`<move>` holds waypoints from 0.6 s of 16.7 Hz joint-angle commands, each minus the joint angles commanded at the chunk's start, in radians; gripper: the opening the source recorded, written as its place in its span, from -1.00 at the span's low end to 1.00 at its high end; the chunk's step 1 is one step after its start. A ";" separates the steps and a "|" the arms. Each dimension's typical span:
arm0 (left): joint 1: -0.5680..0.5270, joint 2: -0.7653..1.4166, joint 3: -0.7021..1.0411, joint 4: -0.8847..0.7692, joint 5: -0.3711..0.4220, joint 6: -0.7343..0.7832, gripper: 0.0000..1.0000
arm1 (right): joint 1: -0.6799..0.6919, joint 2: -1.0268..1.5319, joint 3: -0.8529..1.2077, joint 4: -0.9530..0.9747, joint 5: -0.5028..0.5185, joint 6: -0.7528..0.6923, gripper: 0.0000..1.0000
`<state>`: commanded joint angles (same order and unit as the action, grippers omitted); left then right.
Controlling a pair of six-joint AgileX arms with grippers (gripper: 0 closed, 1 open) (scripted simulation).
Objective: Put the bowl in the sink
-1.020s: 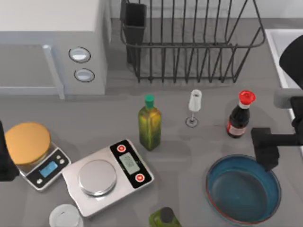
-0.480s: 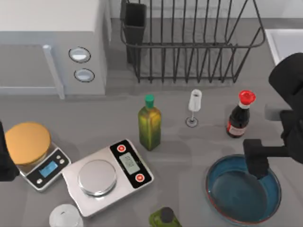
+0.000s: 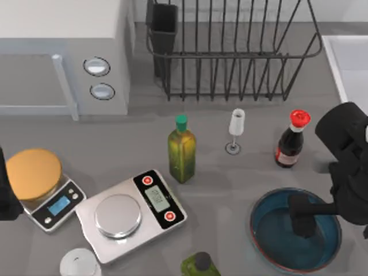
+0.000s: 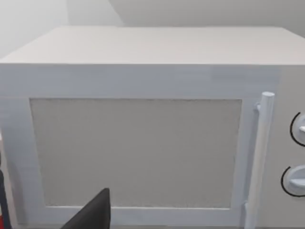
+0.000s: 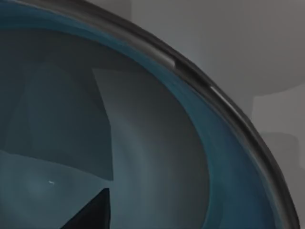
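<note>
The bowl (image 3: 295, 230) sits on the grey counter (image 3: 241, 172) at the near right, its blue inside facing up and its reddish-brown edge showing along the near left. The right gripper (image 3: 303, 221) hangs over the bowl's inside, a little right of its middle, with the right arm reaching in from the right edge of the table. Whether it touches the glaze I cannot tell from above, and the fingers are hidden under the gripper's own body, so I cannot tell whether they are spread or closed. In the right wrist view the blue inside of the bowl (image 5: 143, 157) lies close below the camera, its dark rim curving across with bare counter (image 5: 248, 43) beyond.

The sink (image 3: 351, 63) lies at the far right, pale against the counter, well apart from the bowl. Between them, just far and left of the bowl, stands a dark bottle with a red cap (image 3: 292, 141); a small white glass (image 3: 236, 129) stands left of it, and the black wire dish rack (image 3: 230, 52) fills the far middle. To the bowl's left is open counter up to the larger scale (image 3: 132, 213), with a green bottle (image 3: 181, 149) beyond and another green bottle (image 3: 200, 265) at the near edge.

The left arm is parked at the left edge of the table beside the small scale with an orange disc (image 3: 35, 178). Its wrist view faces the microwave (image 4: 143, 133).
</note>
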<state>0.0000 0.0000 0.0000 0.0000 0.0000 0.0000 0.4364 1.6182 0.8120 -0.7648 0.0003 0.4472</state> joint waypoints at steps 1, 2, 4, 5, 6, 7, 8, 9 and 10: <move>0.000 0.000 0.000 0.000 0.000 0.000 1.00 | 0.000 0.000 0.000 0.000 0.000 0.000 1.00; 0.000 0.000 0.000 0.000 0.000 0.000 1.00 | 0.000 0.000 0.000 0.000 0.000 0.000 1.00; 0.000 0.000 0.000 0.000 0.000 0.000 1.00 | 0.000 0.000 0.000 0.000 0.000 0.000 0.70; 0.000 0.000 0.000 0.000 0.000 0.000 1.00 | 0.000 0.000 0.000 0.000 0.000 0.000 0.55; 0.000 0.000 0.000 0.000 0.000 0.000 1.00 | 0.000 0.000 0.000 0.000 0.000 0.000 0.40; 0.000 0.000 0.000 0.000 0.000 0.000 1.00 | 0.000 0.000 0.000 0.000 0.000 0.000 0.25; 0.000 0.000 0.000 0.000 0.000 0.000 1.00 | 0.000 0.000 0.000 0.000 0.000 0.000 0.10; 0.000 0.000 0.000 0.000 0.000 0.000 1.00 | 0.000 0.000 0.000 0.000 0.000 0.000 -0.06; 0.000 0.000 0.000 0.000 0.000 0.000 1.00 | 0.000 0.000 0.000 0.000 0.000 0.000 -0.21</move>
<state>0.0000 0.0000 0.0000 0.0000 0.0000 0.0000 0.4364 1.6182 0.8120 -0.7648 0.0003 0.4472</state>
